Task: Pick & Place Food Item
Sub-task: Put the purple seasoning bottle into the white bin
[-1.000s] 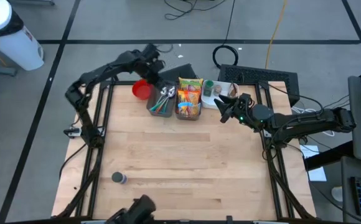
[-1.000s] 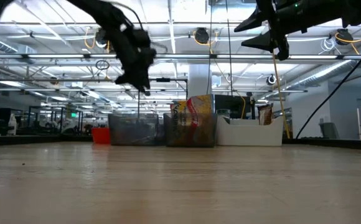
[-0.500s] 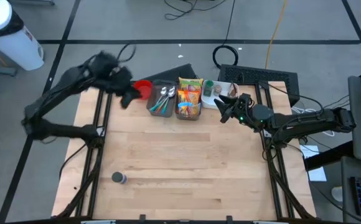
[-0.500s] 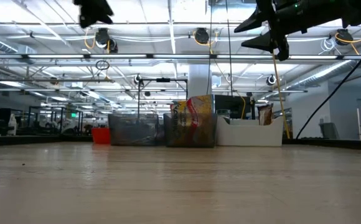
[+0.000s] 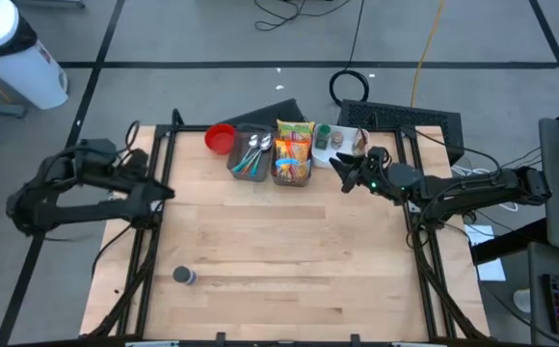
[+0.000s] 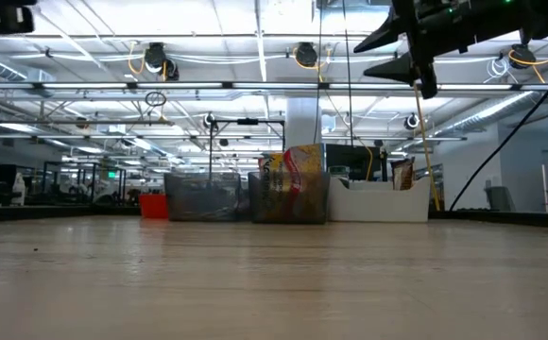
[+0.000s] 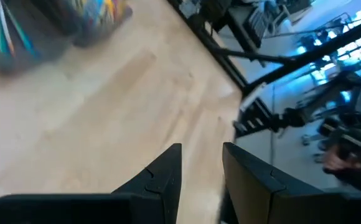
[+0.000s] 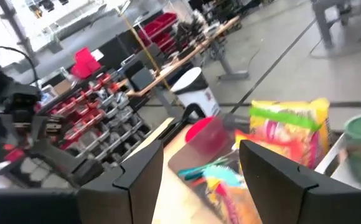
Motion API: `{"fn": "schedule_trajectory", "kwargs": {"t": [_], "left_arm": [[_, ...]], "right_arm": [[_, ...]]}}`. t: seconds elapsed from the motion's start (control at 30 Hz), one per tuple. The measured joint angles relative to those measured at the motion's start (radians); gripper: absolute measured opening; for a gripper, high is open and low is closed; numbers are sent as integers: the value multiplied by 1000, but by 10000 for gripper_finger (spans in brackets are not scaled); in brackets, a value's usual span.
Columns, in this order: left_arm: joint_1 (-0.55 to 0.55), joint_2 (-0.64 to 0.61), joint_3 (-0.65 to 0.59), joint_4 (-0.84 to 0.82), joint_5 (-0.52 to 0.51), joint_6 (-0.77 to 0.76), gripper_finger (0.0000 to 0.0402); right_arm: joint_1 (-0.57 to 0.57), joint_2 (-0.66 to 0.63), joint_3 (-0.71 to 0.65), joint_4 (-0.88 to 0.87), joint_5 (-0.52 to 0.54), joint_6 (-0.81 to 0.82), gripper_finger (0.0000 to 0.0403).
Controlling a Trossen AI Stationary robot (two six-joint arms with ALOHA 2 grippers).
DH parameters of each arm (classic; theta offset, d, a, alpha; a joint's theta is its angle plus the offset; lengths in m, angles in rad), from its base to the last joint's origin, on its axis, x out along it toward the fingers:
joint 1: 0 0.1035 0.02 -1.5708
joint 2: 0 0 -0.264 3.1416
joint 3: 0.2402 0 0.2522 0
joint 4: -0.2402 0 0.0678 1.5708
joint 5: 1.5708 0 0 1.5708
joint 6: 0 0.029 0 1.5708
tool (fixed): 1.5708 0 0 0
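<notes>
Yellow and orange snack bags (image 5: pixel 293 152) stand upright in a clear bin at the table's far edge; they also show in the low view (image 6: pixel 291 181) and the right wrist view (image 8: pixel 289 127). My right gripper (image 5: pixel 345 174) is open and empty, in the air just right of that bin, well above the table (image 6: pixel 402 52), with its fingers either side of nothing (image 8: pixel 199 162). My left gripper (image 5: pixel 164 191) is open and empty over the table's left edge, and in its wrist view (image 7: pixel 202 158) bare wood lies below it.
A clear bin of spoons (image 5: pixel 251 156) and a red bowl (image 5: pixel 220 139) stand left of the snack bin. A white tray (image 5: pixel 335 154) with a green-lidded jar (image 5: pixel 324 135) stands to its right. A small grey can (image 5: pixel 183 277) stands near the front left. The table's middle (image 5: pixel 289 241) is bare wood.
My left arm has swung away from above the red bowl and the spoon bin, toward the table's left edge and nearer, and now hangs over that edge. It carries nothing. My right gripper has stayed near the snack bin.
</notes>
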Motion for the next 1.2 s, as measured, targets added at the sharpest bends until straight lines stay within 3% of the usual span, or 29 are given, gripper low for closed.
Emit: {"fn": "schedule_trajectory", "kwargs": {"t": [0.23, 0.4, 0.6, 0.77, 0.9, 1.03, 1.2], "left_arm": [[-82, -20, -8, -147, -33, -71, 122], [-118, 59, -9, -295, -73, -50, 122], [-219, 209, -9, -289, -99, -50, 122], [-393, 370, -9, -280, -101, -76, 122], [-577, 454, -9, -155, -156, -184, 122], [-767, 494, -8, -5, -243, -379, 122], [-980, 550, -8, 35, -277, -678, 122]], "right_arm": [[4, 0, 0, -17, -91, 80, 208], [4, 0, 0, -29, -199, 103, 208], [43, 0, 0, -61, -284, 128, 208], [127, 0, 0, -73, -283, 137, 208], [205, 0, 0, -76, -283, 177, 208], [292, 0, 0, -77, -271, 178, 208], [390, 0, 0, -93, -133, 177, 208]]}}
